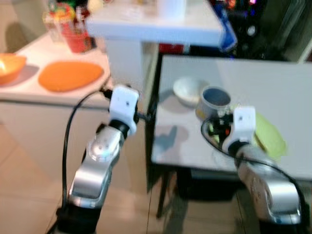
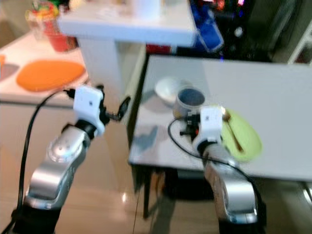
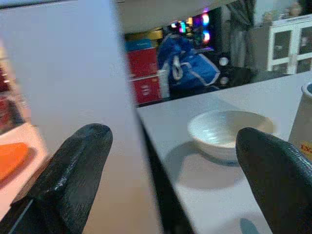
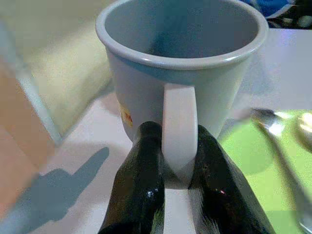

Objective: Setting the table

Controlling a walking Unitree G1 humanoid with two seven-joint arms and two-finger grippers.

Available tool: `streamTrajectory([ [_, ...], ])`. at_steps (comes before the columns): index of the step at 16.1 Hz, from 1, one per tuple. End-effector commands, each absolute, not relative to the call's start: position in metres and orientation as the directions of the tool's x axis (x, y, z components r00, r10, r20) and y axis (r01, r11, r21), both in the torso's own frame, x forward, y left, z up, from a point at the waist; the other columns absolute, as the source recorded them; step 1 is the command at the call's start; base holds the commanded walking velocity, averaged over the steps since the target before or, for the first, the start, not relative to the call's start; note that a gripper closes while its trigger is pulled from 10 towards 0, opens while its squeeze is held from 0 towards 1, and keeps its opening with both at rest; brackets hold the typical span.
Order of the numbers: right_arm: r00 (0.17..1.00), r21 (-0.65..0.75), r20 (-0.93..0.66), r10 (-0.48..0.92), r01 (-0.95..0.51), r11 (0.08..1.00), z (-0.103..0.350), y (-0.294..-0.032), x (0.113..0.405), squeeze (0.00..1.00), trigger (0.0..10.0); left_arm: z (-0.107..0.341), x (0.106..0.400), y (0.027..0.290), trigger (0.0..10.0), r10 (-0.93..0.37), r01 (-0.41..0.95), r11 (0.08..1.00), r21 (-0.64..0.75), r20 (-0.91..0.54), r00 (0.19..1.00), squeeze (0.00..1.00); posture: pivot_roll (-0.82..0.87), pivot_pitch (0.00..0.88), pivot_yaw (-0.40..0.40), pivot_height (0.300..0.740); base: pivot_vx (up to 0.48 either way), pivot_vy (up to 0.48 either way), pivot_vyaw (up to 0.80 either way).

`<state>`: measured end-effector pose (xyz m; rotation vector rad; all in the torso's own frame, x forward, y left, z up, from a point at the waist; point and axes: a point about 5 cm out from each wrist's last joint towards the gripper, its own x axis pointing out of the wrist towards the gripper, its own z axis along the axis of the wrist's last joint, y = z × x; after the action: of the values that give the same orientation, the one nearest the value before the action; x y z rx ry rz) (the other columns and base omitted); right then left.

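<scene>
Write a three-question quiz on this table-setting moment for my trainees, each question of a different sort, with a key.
1. True or false: the right gripper is shut on the handle of the pale ceramic mug.
2. What lies on the green oval plate? A) a bowl B) a metal spoon C) a knife
3. Fill in: the left gripper is ____, off the table's edge, facing the shallow white bowl.

Key: 1 true; 2 B; 3 open.
</scene>
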<state>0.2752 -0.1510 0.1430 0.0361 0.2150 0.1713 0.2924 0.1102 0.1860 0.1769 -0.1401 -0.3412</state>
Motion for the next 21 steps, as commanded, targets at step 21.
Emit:
streamTrajectory([
  [21, 0.919, -0.012, -0.305, 0.248, -0.264, 0.964, 0.073, -0.134, 0.318, 0.00, 10.0, 0.155, 0.262, 0.099, 10.0, -0.686, 0.696, 0.702, 0.153, -0.118, 0.718, 0.00, -0.03, 0.000, 0.021, 0.740, 0.000, 0.000, 0.00],
])
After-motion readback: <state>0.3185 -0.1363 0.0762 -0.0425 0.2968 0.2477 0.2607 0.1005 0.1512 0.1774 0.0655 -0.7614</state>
